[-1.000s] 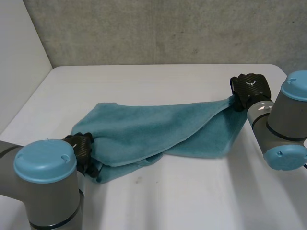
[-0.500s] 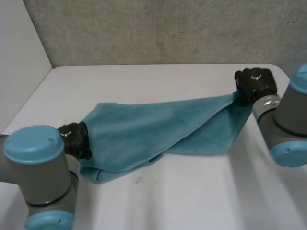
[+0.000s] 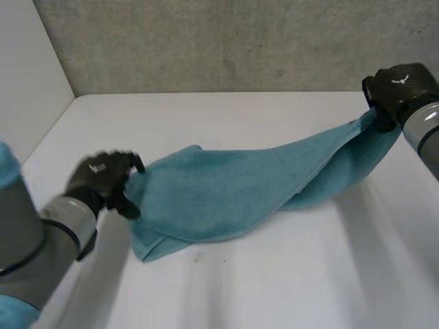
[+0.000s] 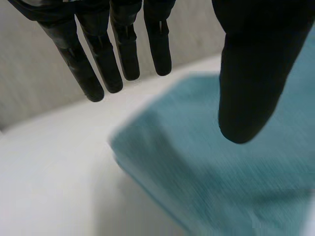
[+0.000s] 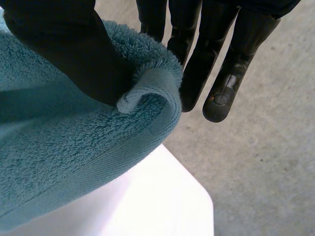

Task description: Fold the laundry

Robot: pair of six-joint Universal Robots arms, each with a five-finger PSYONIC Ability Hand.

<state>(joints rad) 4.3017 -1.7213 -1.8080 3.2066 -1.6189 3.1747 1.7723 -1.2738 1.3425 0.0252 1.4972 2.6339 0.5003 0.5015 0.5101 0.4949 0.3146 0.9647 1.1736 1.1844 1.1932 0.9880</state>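
Observation:
A teal towel (image 3: pixel 233 185) lies stretched across the white table (image 3: pixel 274 274), loosely folded over itself. Its right corner is lifted off the table. My right hand (image 3: pixel 398 89) holds that corner at the table's far right. In the right wrist view the thumb (image 5: pixel 64 44) pinches the rolled towel edge (image 5: pixel 152 83) against the fingers (image 5: pixel 236 59). My left hand (image 3: pixel 103 179) hovers just beside the towel's left end. In the left wrist view its fingers (image 4: pixel 98 49) are straight and apart from the thumb (image 4: pixel 256 73), with the towel (image 4: pixel 221 182) lying below and nothing held.
A grey concrete wall (image 3: pixel 240 41) runs behind the table. The table's rounded corner (image 5: pixel 192 196) lies under my right hand, with the wall (image 5: pixel 266 162) beyond it. The left table edge (image 3: pixel 41 144) is near my left arm.
My left hand has risen beside the towel's left end. My right hand has risen and moved right, lifting its corner and pulling the towel taut.

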